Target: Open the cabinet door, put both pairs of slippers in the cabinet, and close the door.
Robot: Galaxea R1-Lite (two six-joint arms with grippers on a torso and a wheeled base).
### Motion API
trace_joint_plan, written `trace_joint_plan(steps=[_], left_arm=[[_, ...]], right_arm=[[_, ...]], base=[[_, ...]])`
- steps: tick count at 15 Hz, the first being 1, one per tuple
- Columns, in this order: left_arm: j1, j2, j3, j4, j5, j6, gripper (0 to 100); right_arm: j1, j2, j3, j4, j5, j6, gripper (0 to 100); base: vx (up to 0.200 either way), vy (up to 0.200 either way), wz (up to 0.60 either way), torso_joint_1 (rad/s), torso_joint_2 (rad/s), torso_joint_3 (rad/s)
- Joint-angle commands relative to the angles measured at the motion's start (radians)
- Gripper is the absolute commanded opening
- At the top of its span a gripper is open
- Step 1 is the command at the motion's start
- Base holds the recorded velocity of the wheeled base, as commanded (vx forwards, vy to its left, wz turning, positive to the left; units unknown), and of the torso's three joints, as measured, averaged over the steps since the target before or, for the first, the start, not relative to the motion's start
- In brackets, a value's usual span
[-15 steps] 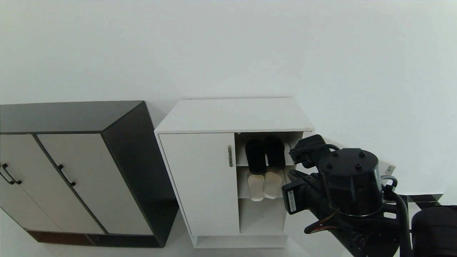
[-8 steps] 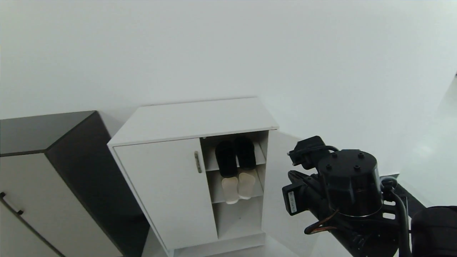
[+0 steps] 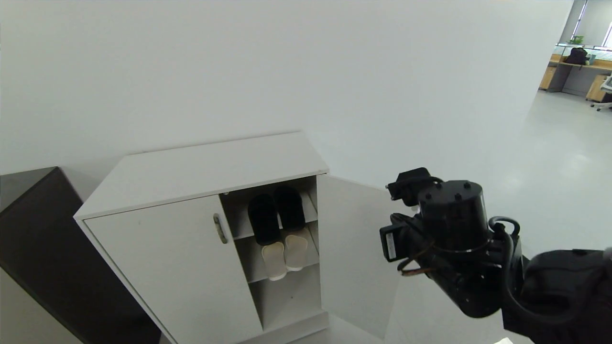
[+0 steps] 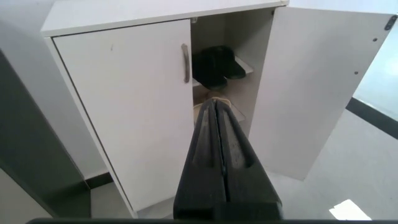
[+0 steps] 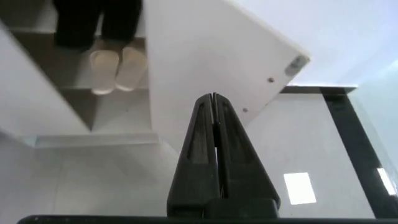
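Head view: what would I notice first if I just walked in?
The white cabinet, with its right door standing open. Inside, black slippers sit on the top shelf and cream slippers on the shelf below. A big black robot arm looms at the right.

White wall (image 3: 287, 62), dark cabinet (image 3: 43, 248), pale floor (image 3: 550, 157)

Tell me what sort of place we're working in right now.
Probably a hallway or entry corner of an office building rather than a home. A white shoe cabinet holding black slippers and cream slippers stands against a bare wall on a glossy floor. Desks show in the open room beyond.
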Motion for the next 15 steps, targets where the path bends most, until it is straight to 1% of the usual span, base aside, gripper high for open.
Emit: trace_joint_plan(steps=[1,3,5,7,9,11,12,15], left_arm=[[0.000,0.000,0.000,0.000,0.000,0.000,0],[0.000,0.000,0.000,0.000,0.000,0.000,0],[0.000,0.000,0.000,0.000,-0.001,0.001,0],[0.000,0.000,0.000,0.000,-0.001,0.001,0],[0.000,0.000,0.000,0.000,-0.001,0.001,0],[0.000,0.000,0.000,0.000,-0.001,0.001,0],[0.000,0.000,0.000,0.000,-0.001,0.001,0],[0.000,0.000,0.000,0.000,-0.001,0.001,0]], right_arm=[[-0.092,0.110,-0.098,0.007,0.002,0.007,0],[-0.138,0.164,-0.164,0.038,0.003,0.036,0],[-0.185,0.196,-0.238,0.080,0.048,0.038,0],[-0.231,0.234,-0.350,0.145,0.063,0.039,0],[-0.263,0.256,-0.436,0.199,0.129,0.039,0],[-0.279,0.295,-0.519,0.208,0.134,0.039,0],[-0.282,0.306,-0.537,0.208,0.134,0.039,0],[-0.311,0.360,-0.631,0.212,0.137,0.039,0]], base=[[0.000,0.000,0.00,0.000,0.00,0.000],[0.000,0.000,0.00,0.000,0.00,0.000],[0.000,0.000,0.00,0.000,0.00,0.000],[0.000,0.000,0.00,0.000,0.00,0.000],[0.000,0.000,0.00,0.000,0.00,0.000],[-0.200,0.000,0.00,0.000,0.00,0.005],[-0.200,0.000,0.00,0.012,0.01,0.002],[0.000,0.000,0.00,0.000,0.00,0.000]])
